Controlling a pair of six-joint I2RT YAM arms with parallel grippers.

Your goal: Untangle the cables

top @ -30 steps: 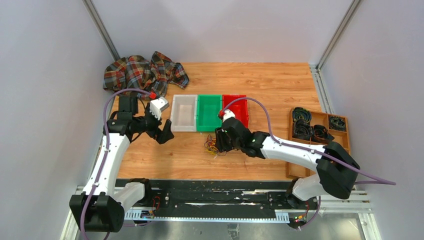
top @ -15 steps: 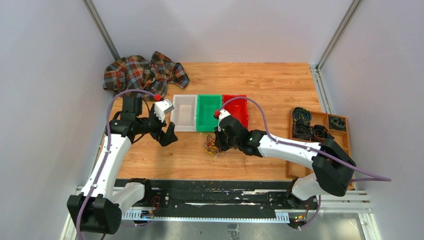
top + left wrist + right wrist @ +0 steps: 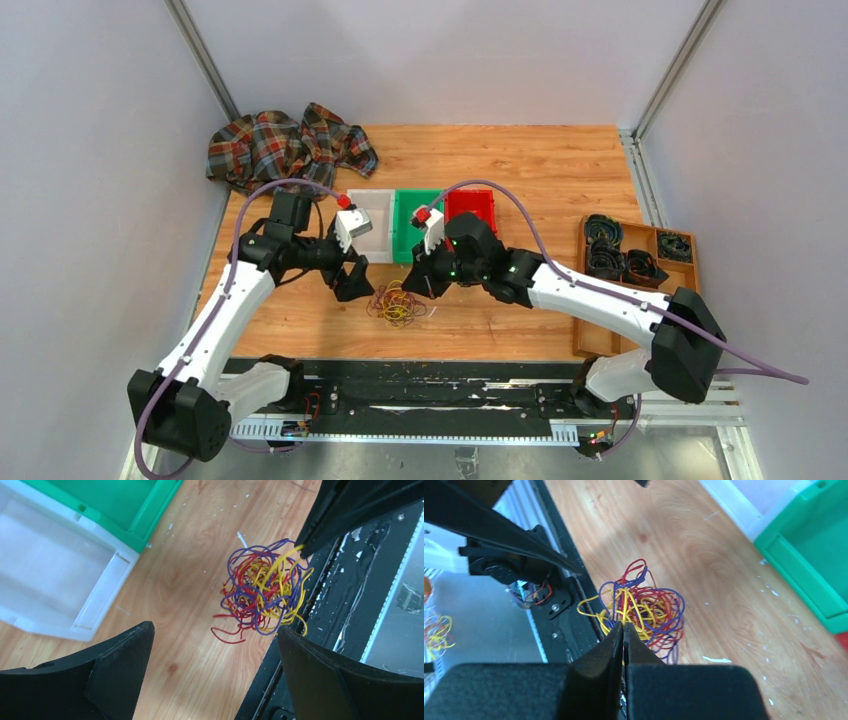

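Three bins [image 3: 378, 212], one cable tangle [image 3: 397, 303], one cloth [image 3: 285, 147], one tray [image 3: 640, 232].

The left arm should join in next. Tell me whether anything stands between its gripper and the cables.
Nothing visible does. The left gripper is open with the cables straight ahead, only table wood between. The right gripper, shut on a yellow strand, holds the tangle at its far edge, outside that path.
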